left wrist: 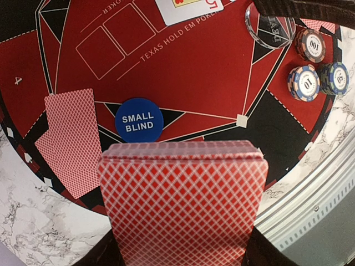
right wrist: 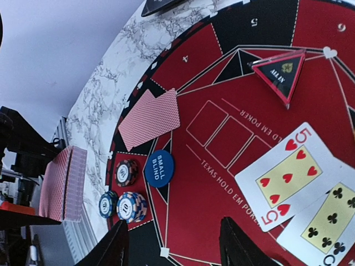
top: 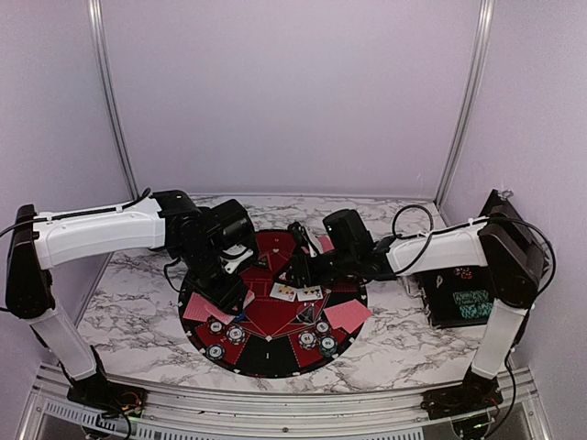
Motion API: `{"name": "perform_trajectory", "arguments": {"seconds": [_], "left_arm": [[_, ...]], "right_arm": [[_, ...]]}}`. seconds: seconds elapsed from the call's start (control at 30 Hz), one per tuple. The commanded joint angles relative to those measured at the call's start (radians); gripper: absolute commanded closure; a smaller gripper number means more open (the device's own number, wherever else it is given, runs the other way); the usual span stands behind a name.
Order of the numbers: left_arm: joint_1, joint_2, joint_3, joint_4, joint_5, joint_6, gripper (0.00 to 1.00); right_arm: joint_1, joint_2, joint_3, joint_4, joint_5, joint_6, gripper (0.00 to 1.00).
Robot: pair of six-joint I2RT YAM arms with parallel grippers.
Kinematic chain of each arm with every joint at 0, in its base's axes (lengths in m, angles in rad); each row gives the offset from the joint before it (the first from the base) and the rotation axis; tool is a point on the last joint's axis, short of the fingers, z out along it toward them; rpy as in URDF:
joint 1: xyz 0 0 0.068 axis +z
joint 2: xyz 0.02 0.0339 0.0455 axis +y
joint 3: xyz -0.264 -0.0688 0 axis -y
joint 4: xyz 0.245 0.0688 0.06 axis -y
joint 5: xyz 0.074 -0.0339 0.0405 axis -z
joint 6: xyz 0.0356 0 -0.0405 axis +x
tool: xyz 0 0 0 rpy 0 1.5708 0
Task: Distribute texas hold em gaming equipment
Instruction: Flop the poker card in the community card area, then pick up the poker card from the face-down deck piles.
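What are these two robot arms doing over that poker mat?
They are laying out a poker game on a round mat. The left claw grips a deck of red-backed cards near the mat's edge. The right claw hangs open over two face-up cards in the middle, the five of hearts and a clubs card. At one seat lie face-down cards, chip stacks and a blue small-blind disc.
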Motion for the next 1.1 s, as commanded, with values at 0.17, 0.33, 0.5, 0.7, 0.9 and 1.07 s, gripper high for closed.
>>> {"name": "perform_trajectory", "arguments": {"seconds": [0.17,0.33,0.5,0.7,0.9,1.07], "left_arm": [[0.002,0.004,0.031,-0.015,0.013,0.011,0.48],[0.003,0.008,0.037,-0.014,0.015,0.011,0.48],[0.001,0.014,0.044,-0.015,0.020,0.013,0.48],[0.001,0.017,0.047,-0.015,0.021,0.015,0.48],[0.000,0.020,0.051,-0.015,0.023,0.017,0.48],[0.001,0.022,0.053,-0.014,0.023,0.018,0.48]], "right_arm": [[-0.018,0.000,-0.059,0.269,-0.316,0.321,0.36],[-0.014,0.027,-0.061,0.326,-0.347,0.394,0.27],[0.000,0.061,-0.050,0.377,-0.365,0.442,0.26],[0.012,0.104,-0.038,0.444,-0.384,0.498,0.26],[0.039,0.139,0.001,0.459,-0.390,0.518,0.26],[0.058,0.164,0.024,0.474,-0.397,0.535,0.25]]}}
